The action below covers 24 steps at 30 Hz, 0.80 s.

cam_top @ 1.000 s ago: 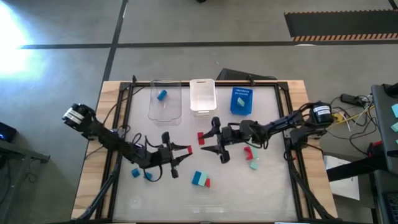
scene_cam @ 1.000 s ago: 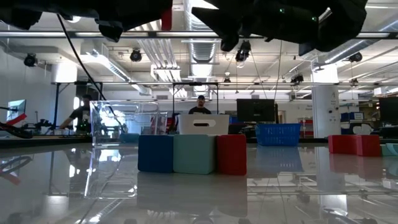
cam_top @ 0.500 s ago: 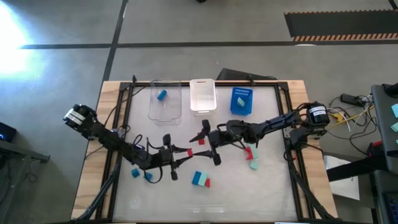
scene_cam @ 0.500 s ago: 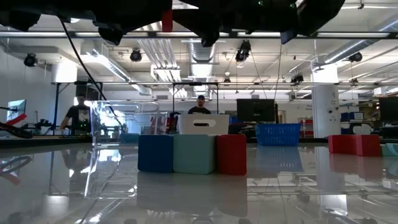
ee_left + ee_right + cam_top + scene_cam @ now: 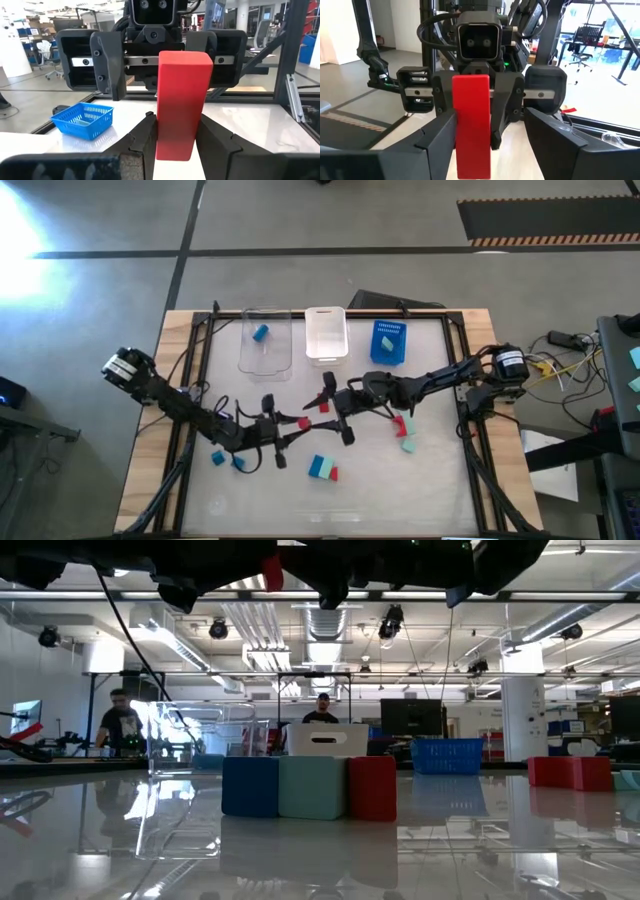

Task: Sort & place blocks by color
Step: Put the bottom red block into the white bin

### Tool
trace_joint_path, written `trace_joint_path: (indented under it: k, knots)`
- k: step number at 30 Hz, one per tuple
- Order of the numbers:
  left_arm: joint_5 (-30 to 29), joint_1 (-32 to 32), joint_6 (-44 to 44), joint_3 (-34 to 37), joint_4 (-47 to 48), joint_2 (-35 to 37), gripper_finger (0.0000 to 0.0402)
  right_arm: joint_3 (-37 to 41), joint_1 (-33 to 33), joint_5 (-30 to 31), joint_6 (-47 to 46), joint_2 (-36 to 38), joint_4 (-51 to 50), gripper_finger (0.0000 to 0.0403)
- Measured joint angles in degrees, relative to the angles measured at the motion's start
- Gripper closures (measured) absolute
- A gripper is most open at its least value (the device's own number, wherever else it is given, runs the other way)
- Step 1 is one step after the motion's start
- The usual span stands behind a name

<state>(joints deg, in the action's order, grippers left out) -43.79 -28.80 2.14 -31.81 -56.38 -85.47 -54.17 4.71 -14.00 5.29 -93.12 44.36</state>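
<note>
Two dark arms are meeting nose to nose above the middle of the table (image 5: 440, 480). The left gripper (image 5: 290, 430) is clamping a red bar block (image 5: 181, 102) upright between its fingers (image 5: 145, 137), jaws narrow. The right gripper (image 5: 335, 408) is facing it with jaws spread wide on either side of the bar, not touching it. Nearby, blue, mint and red blocks (image 5: 310, 787) are sitting in a row on the tabletop.
</note>
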Motion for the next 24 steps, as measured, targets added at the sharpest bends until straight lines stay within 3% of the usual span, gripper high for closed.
trace_joint_path:
  k: [6, 19, 24]
  knots:
    - [-0.6, 0.9, -0.4, 0.0, 0.0, 0.0, 0.0305, -0.2, 0.1, 0.5, -1.2, -0.9, 0.9, 0.0183]
    - [-0.1, 1.1, -0.4, 0.0, 0.0, 0.0, 0.0305, -7.0, -0.1, 0.5, 0.7, -1.5, -11.3, 0.0184]
    - [-0.1, 1.1, -0.4, 0.0, -0.1, 0.0, 0.0305, -7.4, -0.1, 0.5, 0.7, -1.5, -11.5, 0.0215]
